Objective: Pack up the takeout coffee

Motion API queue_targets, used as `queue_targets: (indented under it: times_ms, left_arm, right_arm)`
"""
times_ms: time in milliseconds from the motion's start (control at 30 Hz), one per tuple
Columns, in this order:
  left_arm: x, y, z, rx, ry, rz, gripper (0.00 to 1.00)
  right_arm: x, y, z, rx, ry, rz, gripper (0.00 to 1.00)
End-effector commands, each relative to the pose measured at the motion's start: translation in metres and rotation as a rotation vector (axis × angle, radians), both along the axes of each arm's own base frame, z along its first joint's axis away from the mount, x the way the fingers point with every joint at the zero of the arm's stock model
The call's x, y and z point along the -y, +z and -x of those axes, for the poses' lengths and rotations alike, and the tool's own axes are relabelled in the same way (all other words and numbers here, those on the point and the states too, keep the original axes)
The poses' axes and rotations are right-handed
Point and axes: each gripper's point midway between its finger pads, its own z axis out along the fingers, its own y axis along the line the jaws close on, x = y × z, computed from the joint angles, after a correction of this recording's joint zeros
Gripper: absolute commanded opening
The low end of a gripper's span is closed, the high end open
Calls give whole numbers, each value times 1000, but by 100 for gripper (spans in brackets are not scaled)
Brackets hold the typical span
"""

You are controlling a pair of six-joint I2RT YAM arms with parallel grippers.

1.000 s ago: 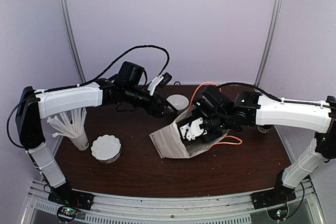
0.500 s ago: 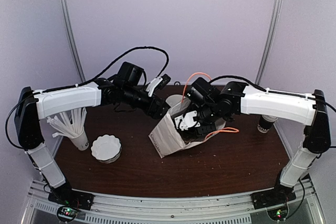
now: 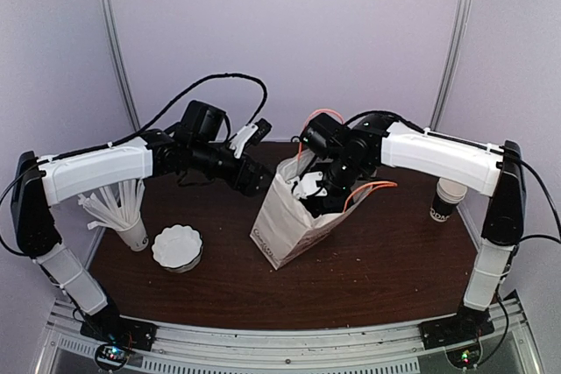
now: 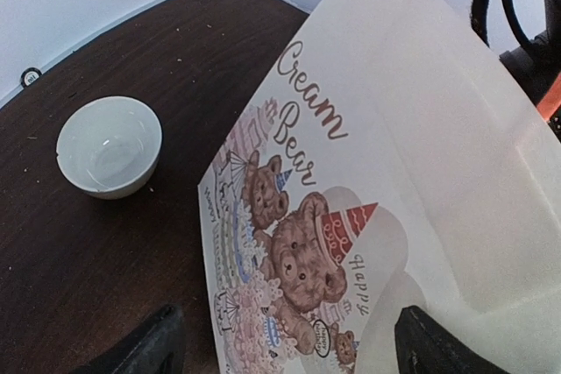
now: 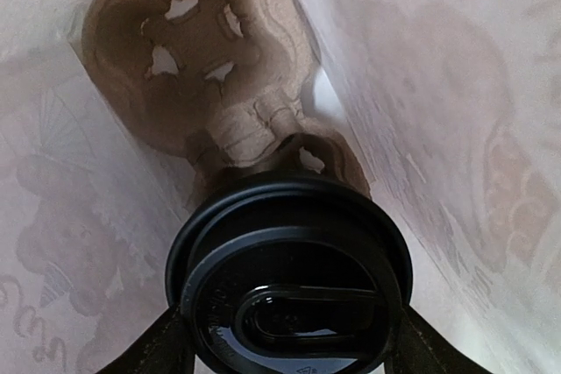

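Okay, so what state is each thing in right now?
paper bag: open, standing tilted
takeout coffee: lidded, held inside the bag
cup carrier: in the bag's bottom
bowl: upright, empty
lidless cup: upright, uncovered
left gripper: jaws open, empty
right gripper: jaws shut on the takeout coffee

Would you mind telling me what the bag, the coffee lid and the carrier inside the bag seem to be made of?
Bag: probably matte paper, creased, with printed artwork. The takeout coffee has a lid of glossy black plastic, judging by its highlights. Carrier: apparently moulded brown pulp, rough and fibrous.
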Motion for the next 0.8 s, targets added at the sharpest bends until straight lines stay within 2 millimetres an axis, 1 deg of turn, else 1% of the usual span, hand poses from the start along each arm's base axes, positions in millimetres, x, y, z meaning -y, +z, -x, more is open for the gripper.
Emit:
queue_targets:
  times_ms: [0, 167, 233, 300, 433, 467, 533, 600, 667, 767]
  left_arm:
    - [-8, 5, 3, 20, 4, -3, 87]
    - [-13, 8, 3, 27, 18, -7, 87]
    - [-18, 17, 5, 44, 33, -9, 87]
    - [-23, 34, 10, 71, 36, 14, 87]
    - [-27, 79, 31, 96, -9, 123, 87]
    - [-26, 87, 35, 90, -22, 144, 87]
    - [-25, 102, 42, 81, -42, 179, 87]
    - [-22, 105, 42, 60, -41, 177, 87]
    - [-18, 103, 42, 34, -54, 155, 87]
    - [-11, 92, 41, 15, -59, 82, 85]
  right_arm:
    - [5, -3, 25, -181, -19, 33, 63]
    - [10, -14, 42, -313, -65, 95, 62]
    - [10, -18, 44, -337, -84, 98, 62]
    - [10, -19, 44, -334, -97, 90, 62]
    - [8, -20, 40, -308, -111, 59, 62]
    - [5, -19, 39, -296, -103, 41, 62]
    - [5, -25, 38, -292, -97, 33, 62]
    - [3, -31, 39, -304, -96, 30, 62]
    - [2, -37, 41, -322, -98, 30, 63]
    - [1, -45, 41, -340, -100, 33, 62]
